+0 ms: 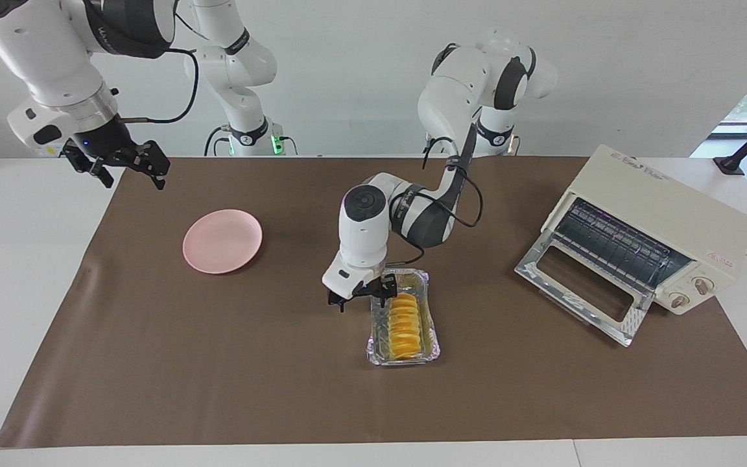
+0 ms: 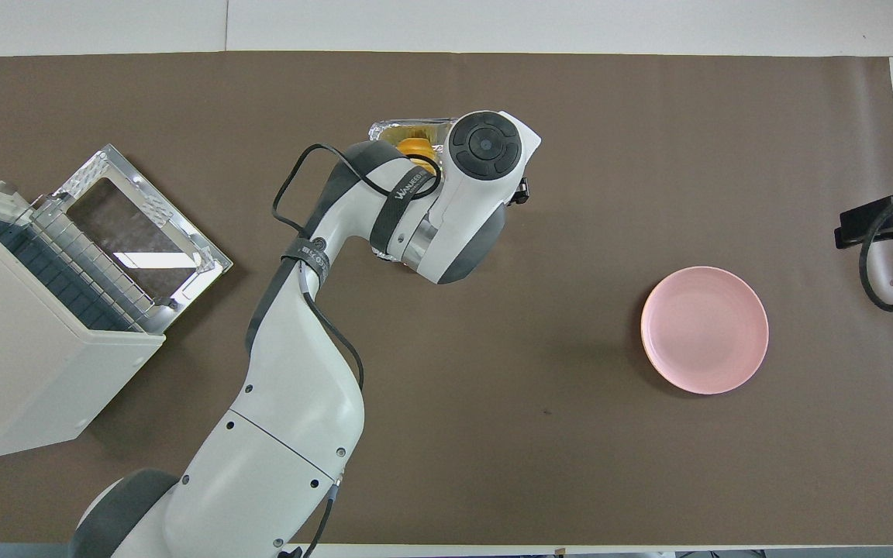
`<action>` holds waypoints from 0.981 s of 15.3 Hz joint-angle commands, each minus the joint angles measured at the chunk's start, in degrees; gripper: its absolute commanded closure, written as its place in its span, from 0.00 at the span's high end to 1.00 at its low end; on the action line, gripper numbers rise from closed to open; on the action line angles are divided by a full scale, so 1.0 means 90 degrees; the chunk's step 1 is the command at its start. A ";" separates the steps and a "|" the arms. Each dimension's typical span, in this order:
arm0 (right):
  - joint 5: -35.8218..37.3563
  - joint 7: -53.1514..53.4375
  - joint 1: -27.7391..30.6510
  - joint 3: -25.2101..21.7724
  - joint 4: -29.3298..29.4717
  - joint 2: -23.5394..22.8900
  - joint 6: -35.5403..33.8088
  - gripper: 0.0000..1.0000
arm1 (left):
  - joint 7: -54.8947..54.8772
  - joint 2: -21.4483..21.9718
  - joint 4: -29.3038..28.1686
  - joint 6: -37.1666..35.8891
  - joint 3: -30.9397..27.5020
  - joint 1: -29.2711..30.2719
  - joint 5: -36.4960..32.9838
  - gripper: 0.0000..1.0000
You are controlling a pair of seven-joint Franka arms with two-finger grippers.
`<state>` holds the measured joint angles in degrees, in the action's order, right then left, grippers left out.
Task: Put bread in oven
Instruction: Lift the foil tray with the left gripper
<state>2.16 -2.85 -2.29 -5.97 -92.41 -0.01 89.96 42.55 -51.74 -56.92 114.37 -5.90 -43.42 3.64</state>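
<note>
Bread (image 1: 403,324): yellow-orange ridged loaf, lying lengthwise in a silver foil tray (image 1: 435,337) on the brown mat (image 1: 218,363), near the middle of the counter (image 1: 17,259).

Oven (image 1: 665,214): cream-white, sitting at the left arm's end of the counter, its glass door (image 1: 581,285) hanging open and lying flat on the mat, wire rack showing inside.

Left tool (image 1: 361,297): hanging low at the tray's end nearer the robots, beside the bread; fingers standing apart, gripping nothing that can be seen.

Right tool (image 1: 128,165): hanging raised over the mat's edge at the right arm's end, fingers spread apart, empty; this arm is waiting.

Pink plate (image 1: 222,240): sitting on the mat between the right tool and the tray, carrying nothing.
</note>
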 commanded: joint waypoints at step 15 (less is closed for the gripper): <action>-0.0123 -0.0221 -0.0107 0.0019 -0.0044 0.0040 -0.0074 1.00 | 0.0195 -0.0169 0.0045 0.0125 -0.0116 0.0137 0.0474 0.00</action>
<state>2.10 -3.00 -2.66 -5.87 -92.43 -0.01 89.89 43.94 -52.73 -56.98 115.41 -6.52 -42.72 6.30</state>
